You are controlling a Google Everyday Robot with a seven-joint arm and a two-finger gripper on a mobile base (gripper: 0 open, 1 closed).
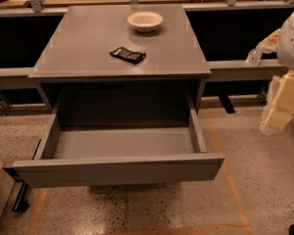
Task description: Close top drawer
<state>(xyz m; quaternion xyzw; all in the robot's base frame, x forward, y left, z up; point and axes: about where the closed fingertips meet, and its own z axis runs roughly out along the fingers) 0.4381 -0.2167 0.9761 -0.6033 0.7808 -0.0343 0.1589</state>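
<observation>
- The wide, deep matte-grey top drawer (117, 170), with a plain flat handleless front, stands pulled far out of the grey square-topped cabinet (88, 48). It reaches from the middle of the view down toward 6 o'clock, its grey floor and side walls in plain sight.
- The drawer's front panel sits slightly askew, its left end lower in the view than its right.
- The robot's cream-coloured blocky gripper (278, 109) hangs at 3 o'clock, hard against the right edge of the view and well apart from the drawer's right wall (I cannot tell whether it is open or closed, or whether it has hold of anything).
- The white rounded arm housing (291, 38) sits above the gripper, toward 2 o'clock.
- A round, shallow white bowl (145, 21) rests on the cabinet top at 12 o'clock, near the back edge.
- A small flat black packet (128, 55) lies toward the front of the top, at about 7 o'clock from the bowl and apart from it.
- The speckled pale floor (264, 180) carries an orange tape line (230, 180) running toward 5 o'clock.
- A small black object (20, 199) (too dim to identify) stands on the floor at 8 o'clock, just beside the drawer's left front corner.
</observation>
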